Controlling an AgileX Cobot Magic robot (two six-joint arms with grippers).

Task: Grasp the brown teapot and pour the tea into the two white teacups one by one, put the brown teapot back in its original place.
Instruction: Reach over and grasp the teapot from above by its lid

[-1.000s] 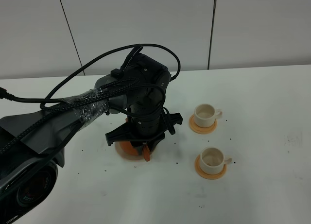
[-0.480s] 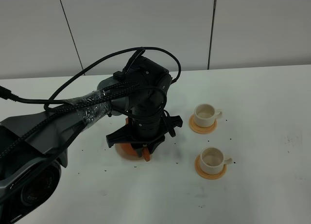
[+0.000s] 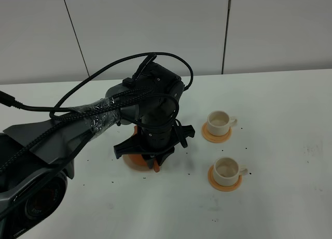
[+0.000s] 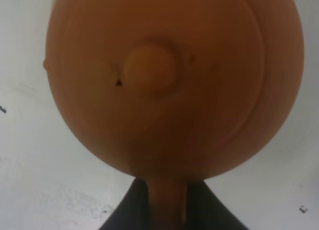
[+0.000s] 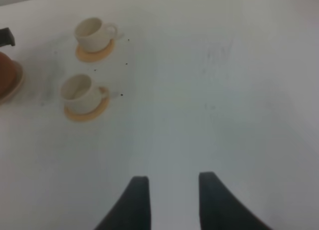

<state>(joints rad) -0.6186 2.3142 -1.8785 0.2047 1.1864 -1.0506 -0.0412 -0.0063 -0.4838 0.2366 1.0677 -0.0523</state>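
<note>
The brown teapot (image 4: pixel 169 85) fills the left wrist view, seen from above with its knobbed lid (image 4: pixel 149 69). Its loop handle (image 4: pixel 167 200) sits between the two dark fingers of my left gripper (image 4: pixel 168 210), which press it from both sides. In the high view my left gripper (image 3: pixel 154 158) covers most of the teapot (image 3: pixel 136 158). The two white teacups (image 3: pixel 219 122) (image 3: pixel 226 169) stand on tan coasters to the right, their insides pale. The tea is hidden. My right gripper (image 5: pixel 169 200) hangs open over bare table, far from the cups (image 5: pixel 89 33) (image 5: pixel 77 90).
The beige trivet (image 5: pixel 19 81) peeks out under the teapot (image 5: pixel 5 73) in the right wrist view. Black cables loop over the left arm (image 3: pixel 78 127). Small dark specks dot the white table (image 3: pixel 290 197). A grey panelled wall stands behind.
The left arm has shifted slightly over the teapot, and the cable loop above it has sunk a little. The cups have not moved.
</note>
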